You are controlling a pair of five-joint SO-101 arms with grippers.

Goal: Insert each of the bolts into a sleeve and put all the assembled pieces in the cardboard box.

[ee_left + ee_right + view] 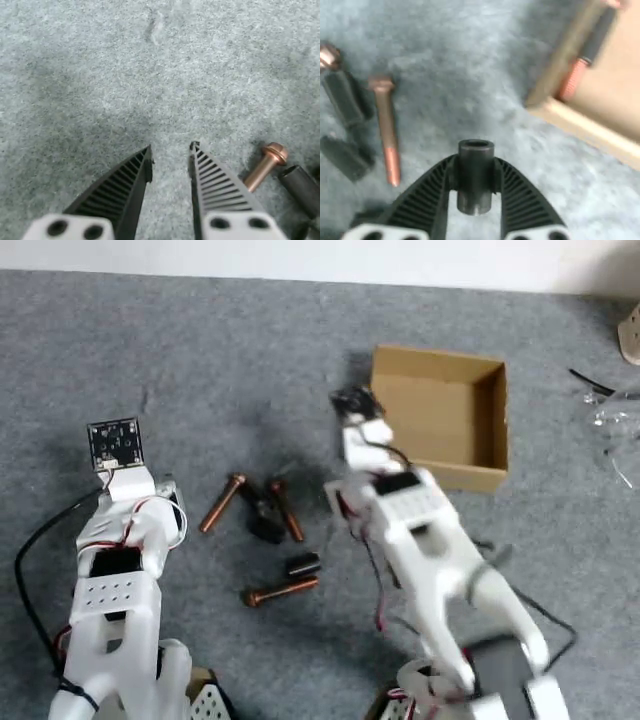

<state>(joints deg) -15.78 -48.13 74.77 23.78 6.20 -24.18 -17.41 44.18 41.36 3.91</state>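
my right hand [475, 164] pinches a black sleeve [475, 182] near the cardboard box [465, 476], left hand [171, 150] part open and empty beside a bolt [264, 165] on the surface [100, 75]; risk: fingertip grip lets sleeve twist or slip when a bolt pushes in.

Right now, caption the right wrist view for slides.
Right gripper grips a black sleeve; loose bolt nearby; cardboard box holds one assembled piece.

blurred cardboard box [580, 127] and sleeve [300, 187] run past the edges.
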